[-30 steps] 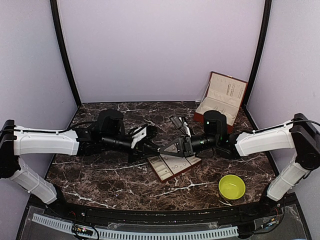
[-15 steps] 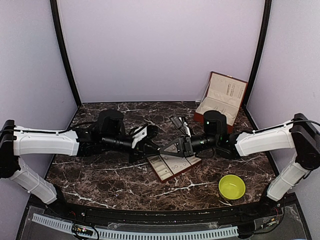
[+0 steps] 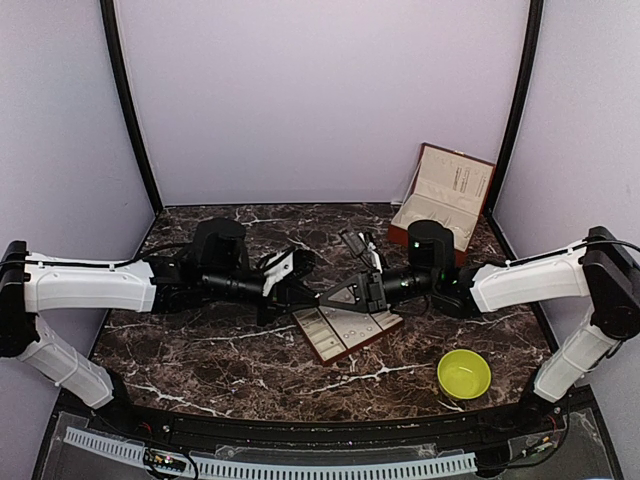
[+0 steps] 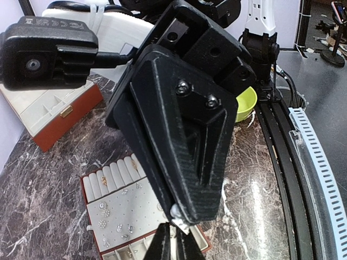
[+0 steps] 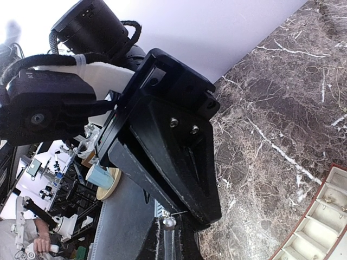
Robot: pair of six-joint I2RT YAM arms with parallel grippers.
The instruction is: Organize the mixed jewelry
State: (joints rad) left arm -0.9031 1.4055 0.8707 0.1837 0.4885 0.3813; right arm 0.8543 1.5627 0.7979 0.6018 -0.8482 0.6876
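My two grippers meet tip to tip above the cream-lined tray point(image 3: 322, 345). My right gripper point(image 3: 325, 298) is shut on a tiny silvery stud point(image 5: 168, 221); its round head sits between my right fingertips point(image 5: 157, 238). A thin pin runs from the head to the tip of the left gripper point(image 5: 209, 216). In the left wrist view the stud point(image 4: 180, 221) sits at the tips of my left gripper point(image 4: 174, 239), whose jaws are nearly together on it. More of the mixed jewelry point(image 4: 103, 216), studs and rings, lies in the tray point(image 4: 135, 197).
The reddish-brown box point(image 3: 445, 210) stands open at the back right, cream lining showing. A yellow-green bowl point(image 3: 463, 373) sits at the front right near the right arm's base. Dark marble table point(image 3: 200, 350) surrounds the tray; purple walls enclose three sides.
The left gripper's jaws have narrowed on the stud held at the right gripper's tip. Both arms have stayed almost still above the tray.
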